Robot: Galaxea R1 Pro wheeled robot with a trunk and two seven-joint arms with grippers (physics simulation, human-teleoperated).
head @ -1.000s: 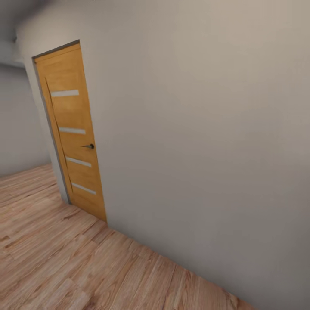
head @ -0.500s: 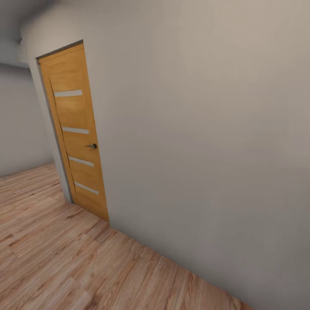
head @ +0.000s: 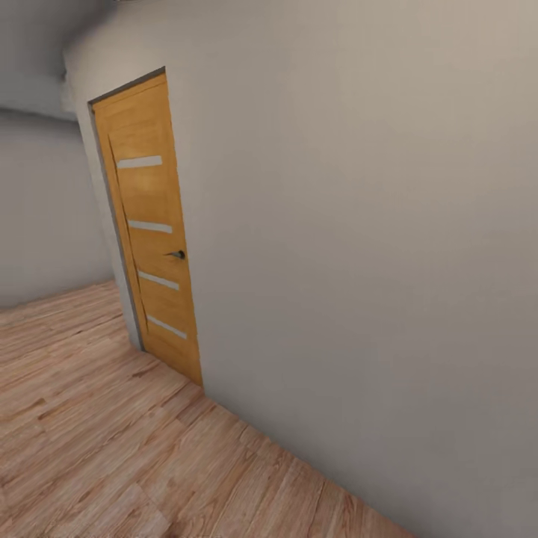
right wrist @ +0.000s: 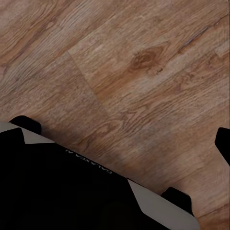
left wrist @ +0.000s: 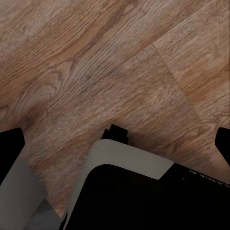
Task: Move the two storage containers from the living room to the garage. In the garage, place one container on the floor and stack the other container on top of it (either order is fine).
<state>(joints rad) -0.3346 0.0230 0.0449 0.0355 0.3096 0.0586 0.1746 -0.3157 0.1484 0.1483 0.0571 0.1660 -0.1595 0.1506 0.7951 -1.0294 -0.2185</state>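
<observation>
Beside the wood door [head: 152, 232], w/ pale glass slats & dark handle [head: 177, 255], beige wall [head: 359, 224] runs rightward over light wood-plank floor [head: 97, 441]. L wrist view: left gripper [left wrist: 115, 139] fingertips at frame edges, spread wide, nothing between, robot base [left wrist: 134, 191] below. R wrist view: right gripper [right wrist: 117, 139] cannot tell; base [right wrist: 67, 187] over planks
</observation>
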